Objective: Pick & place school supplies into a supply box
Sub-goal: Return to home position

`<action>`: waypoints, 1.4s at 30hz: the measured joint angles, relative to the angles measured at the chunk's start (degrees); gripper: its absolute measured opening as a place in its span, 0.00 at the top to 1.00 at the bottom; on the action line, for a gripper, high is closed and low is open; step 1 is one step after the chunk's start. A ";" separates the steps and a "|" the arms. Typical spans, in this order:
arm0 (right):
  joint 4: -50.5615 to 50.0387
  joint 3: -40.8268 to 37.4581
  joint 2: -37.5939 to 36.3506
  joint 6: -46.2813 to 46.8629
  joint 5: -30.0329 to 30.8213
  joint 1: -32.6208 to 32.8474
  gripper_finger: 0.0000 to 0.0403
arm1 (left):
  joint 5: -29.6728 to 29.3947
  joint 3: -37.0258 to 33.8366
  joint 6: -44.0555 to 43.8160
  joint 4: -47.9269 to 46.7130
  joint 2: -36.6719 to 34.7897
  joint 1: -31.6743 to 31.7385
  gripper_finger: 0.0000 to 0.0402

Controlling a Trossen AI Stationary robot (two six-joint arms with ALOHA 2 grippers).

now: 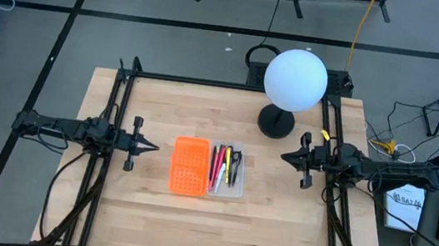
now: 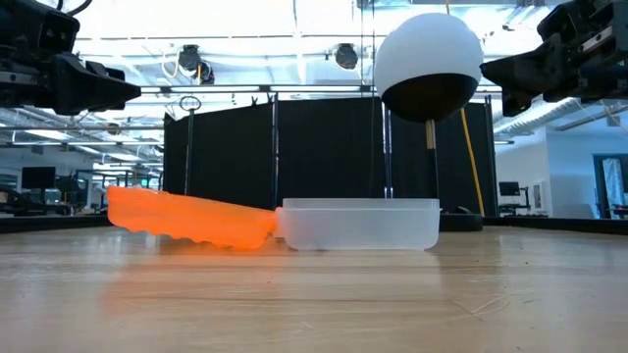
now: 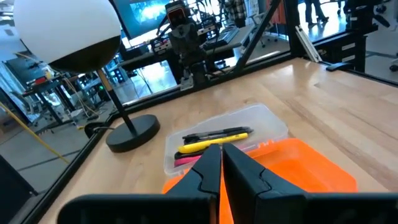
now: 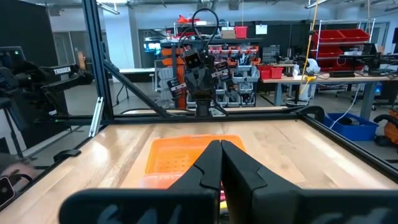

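Item: supply box (image 1: 225,192), a shallow clear tray with rounded corners. It sits near the middle of the table (image 1: 149,215), long side touching an orange perforated panel (image 1: 190,166) on the left arm's side.

Contents, from above: a bundle of pens (image 1: 222,167) lying lengthwise, with red, yellow, pink and dark streaks. I cannot separate them further in that view.

Left wrist view adds detail. A dark pen (image 3: 219,132) lies farthest from that arm, a yellow pen (image 3: 208,145) is next to it, and a pink one (image 3: 186,160) shows partly behind the fingers.

Low view: the tray's frosted wall (image 2: 361,226) hides everything inside. The orange panel (image 2: 186,218) lies tilted, its outer end raised off the wood. The overhead view does not show that tilt.

Right wrist view: the orange panel (image 4: 180,158) shows beyond the closed fingers, which cover most of the tray.

Left gripper (image 1: 154,146): above the table on the panel's side, well apart from it, fingers pressed together and holding nothing. From table height it (image 2: 128,93) hangs high over the wood.

Right gripper (image 1: 283,157): on the tray's side, likewise apart, jaws together and empty, and it (image 2: 488,71) is raised as well.

Also present: a lamp (image 1: 295,79) with a white globe on a dark round base, at the far edge.
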 joint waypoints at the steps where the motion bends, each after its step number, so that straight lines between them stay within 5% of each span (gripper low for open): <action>1: -0.02 0.00 0.00 -0.02 0.00 0.00 1.00 | -0.04 0.00 0.00 0.15 0.00 0.01 0.94; 42: -0.02 -0.02 0.01 -0.01 -0.04 0.00 1.00 | -0.07 -0.09 0.09 2.23 0.00 0.00 0.94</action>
